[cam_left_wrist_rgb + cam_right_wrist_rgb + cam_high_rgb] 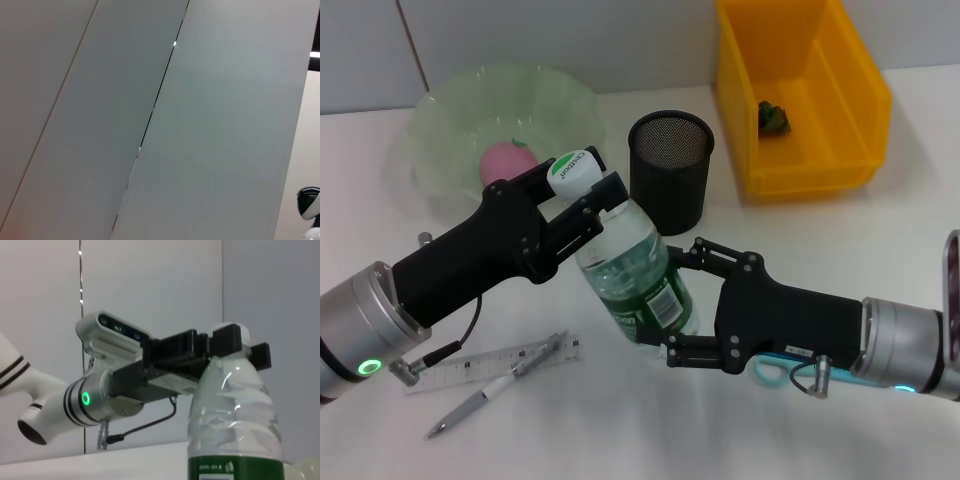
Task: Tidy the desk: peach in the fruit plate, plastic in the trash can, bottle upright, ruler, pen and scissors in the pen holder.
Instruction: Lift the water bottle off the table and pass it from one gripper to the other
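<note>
Gripping the water bottle (638, 270) at frame centre, the left gripper (582, 200) clamps its neck and the right gripper (682, 300) closes around its labelled base. The mesh pen holder (670, 165) stands just behind; ruler (495, 362) and pen (485, 397) lie lower left.

A white table (650, 420) spreads under everything, and a pale panelled wall (570, 40) with thin dark seams, perhaps cabinet panels, rises behind it
</note>
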`<action>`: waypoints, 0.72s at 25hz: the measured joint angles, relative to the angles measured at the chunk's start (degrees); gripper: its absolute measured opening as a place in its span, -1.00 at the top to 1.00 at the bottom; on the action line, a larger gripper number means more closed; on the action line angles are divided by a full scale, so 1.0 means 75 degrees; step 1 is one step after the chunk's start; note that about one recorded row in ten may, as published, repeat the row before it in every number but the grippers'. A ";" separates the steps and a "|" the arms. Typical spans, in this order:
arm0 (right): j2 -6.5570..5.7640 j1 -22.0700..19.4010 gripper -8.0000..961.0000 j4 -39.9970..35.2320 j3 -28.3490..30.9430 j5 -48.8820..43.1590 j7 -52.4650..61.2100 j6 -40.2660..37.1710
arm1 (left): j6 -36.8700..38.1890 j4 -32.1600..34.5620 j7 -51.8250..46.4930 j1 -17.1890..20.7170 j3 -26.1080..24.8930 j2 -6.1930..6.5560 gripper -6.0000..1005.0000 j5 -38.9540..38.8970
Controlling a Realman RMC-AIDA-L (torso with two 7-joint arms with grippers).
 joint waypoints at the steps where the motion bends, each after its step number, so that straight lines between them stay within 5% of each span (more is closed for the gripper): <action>1: -0.0011 -0.0013 -0.74 0.0000 0.0006 0.0001 0.0018 -0.0050 | 0.0000 -0.0002 0.0003 0.0002 0.0000 0.0008 0.12 0.0001; 10: -0.0041 -0.0190 -0.74 -0.0029 -0.0011 -0.0033 0.0145 -0.0077 | 0.0022 0.0076 0.0002 0.0002 0.0001 0.0018 0.12 0.0007; 18: -0.0049 -0.1066 -0.73 -0.1025 0.0029 -0.0022 0.0651 -0.0379 | 0.0022 0.0078 -0.0005 -0.0003 0.0000 0.0023 0.12 0.0009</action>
